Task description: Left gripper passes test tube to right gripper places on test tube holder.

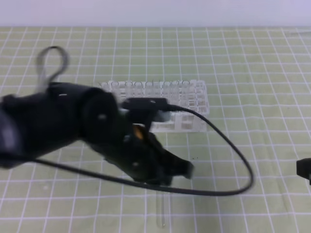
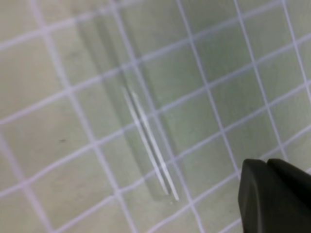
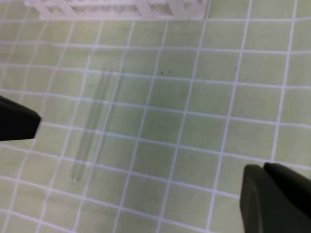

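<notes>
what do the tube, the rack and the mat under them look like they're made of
Tube: clear and glossy, probably glass; grid lines show through it and bright streaks run along it in the left wrist view.
Rack: white, slightly translucent, likely moulded plastic lattice.
Mat: matte green with white grid, looks like rubber or vinyl.

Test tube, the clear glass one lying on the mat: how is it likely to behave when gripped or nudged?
The slender clear glass test tube lies flat on the green grid mat, so a nudge probably rolls it. Smooth glass looks slippery and likely fragile under a hard pinch.
</notes>
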`<action>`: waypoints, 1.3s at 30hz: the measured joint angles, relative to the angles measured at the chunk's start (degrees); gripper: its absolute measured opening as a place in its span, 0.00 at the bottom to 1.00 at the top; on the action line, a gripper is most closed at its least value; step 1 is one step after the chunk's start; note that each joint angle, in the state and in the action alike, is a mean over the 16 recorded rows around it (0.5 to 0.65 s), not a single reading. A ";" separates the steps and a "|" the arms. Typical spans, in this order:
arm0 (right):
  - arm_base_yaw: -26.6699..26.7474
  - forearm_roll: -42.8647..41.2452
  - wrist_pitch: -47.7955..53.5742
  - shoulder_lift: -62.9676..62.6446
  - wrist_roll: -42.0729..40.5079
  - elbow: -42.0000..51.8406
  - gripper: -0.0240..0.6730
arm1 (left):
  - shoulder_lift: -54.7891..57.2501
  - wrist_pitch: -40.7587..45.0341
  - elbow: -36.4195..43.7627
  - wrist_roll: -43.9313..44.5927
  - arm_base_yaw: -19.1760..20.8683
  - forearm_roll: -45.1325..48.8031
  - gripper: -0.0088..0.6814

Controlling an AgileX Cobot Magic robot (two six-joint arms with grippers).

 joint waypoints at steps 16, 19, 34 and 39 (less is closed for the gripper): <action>0.00 -4.10 -0.19 0.03 0.12 0.00 0.03 | 15.16 11.89 -14.19 -3.95 -3.90 5.99 0.03; 0.00 -4.22 -0.30 0.03 0.12 0.00 0.03 | 16.12 12.08 -14.40 -4.12 -3.65 5.86 0.04; 0.00 -4.80 -0.14 0.03 0.12 0.00 0.03 | 19.60 12.59 -14.47 -7.60 -3.02 7.91 0.07; 0.00 -4.84 -0.13 0.03 0.12 0.00 0.03 | 21.13 12.32 -14.50 -8.42 -3.22 8.57 0.07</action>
